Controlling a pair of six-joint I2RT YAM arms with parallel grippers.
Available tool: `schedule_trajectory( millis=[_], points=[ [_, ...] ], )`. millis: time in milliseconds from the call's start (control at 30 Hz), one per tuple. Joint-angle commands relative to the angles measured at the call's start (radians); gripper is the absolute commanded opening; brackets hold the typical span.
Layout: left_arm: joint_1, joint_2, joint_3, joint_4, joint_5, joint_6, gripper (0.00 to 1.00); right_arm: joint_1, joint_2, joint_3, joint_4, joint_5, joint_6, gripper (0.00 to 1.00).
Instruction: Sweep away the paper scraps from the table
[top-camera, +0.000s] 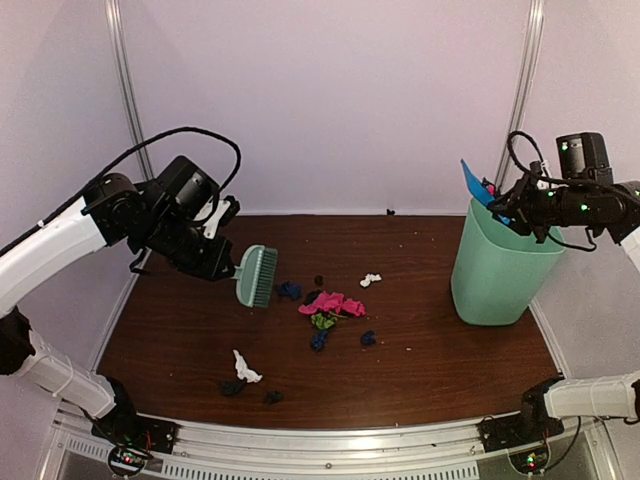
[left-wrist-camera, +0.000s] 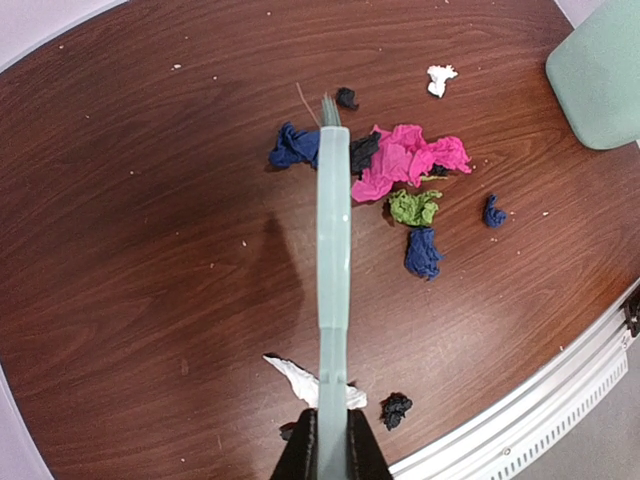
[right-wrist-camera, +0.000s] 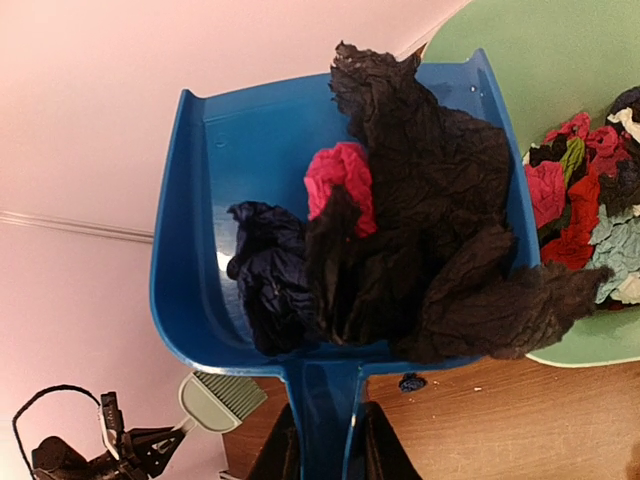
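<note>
From above, we see the left gripper (top-camera: 228, 266) clamped on the mint-green brush (top-camera: 257, 276), held just beside the paper scraps (top-camera: 330, 302). The scraps cluster mid-table (top-camera: 170, 340), with a few nearer the front edge. The right gripper (top-camera: 512, 208) grasps the blue dustpan (top-camera: 476, 186) over the green bin (top-camera: 498, 270). The left wrist view looks along the brush towards pink and blue wads. In the right wrist view, its fingers (right-wrist-camera: 385, 450) pinch the dustpan handle, and black, navy and pink scraps lie in the pan.

Looked over everything I've got in view and there's no readable text, logo or number, not on the blue plastic dustpan (right-wrist-camera: 250, 150), mint-green plastic bin (top-camera: 495, 280), mint-green hand brush (top-camera: 258, 276) or dark reddish-brown wood-grain table (top-camera: 180, 340).
</note>
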Motion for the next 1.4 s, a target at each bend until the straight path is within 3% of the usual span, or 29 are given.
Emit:
schedule_trajectory(
  millis=[0, 367, 700, 1100, 1367],
  points=[
    [0.007, -0.011, 0.027, 0.050, 0.019, -0.004, 0.00, -0.060, -0.018, -0.025, 0.053, -0.132, 0.051, 0.00],
    [0.007, -0.037, -0.001, 0.065, 0.016, -0.009, 0.00, -0.196, -0.061, -0.119, 0.238, -0.364, 0.231, 0.00],
    [0.007, -0.035, 0.001, 0.072, 0.014, 0.002, 0.00, -0.292, -0.123, -0.204, 0.404, -0.465, 0.453, 0.00],
    [0.007, -0.019, 0.012, 0.089, 0.021, 0.027, 0.00, -0.308, -0.332, -0.512, 0.925, -0.386, 1.040, 0.00],
    [0.009, 0.012, 0.031, 0.121, 0.064, 0.049, 0.00, -0.308, -0.381, -0.579, 0.965, -0.359, 1.094, 0.00]
  ],
)
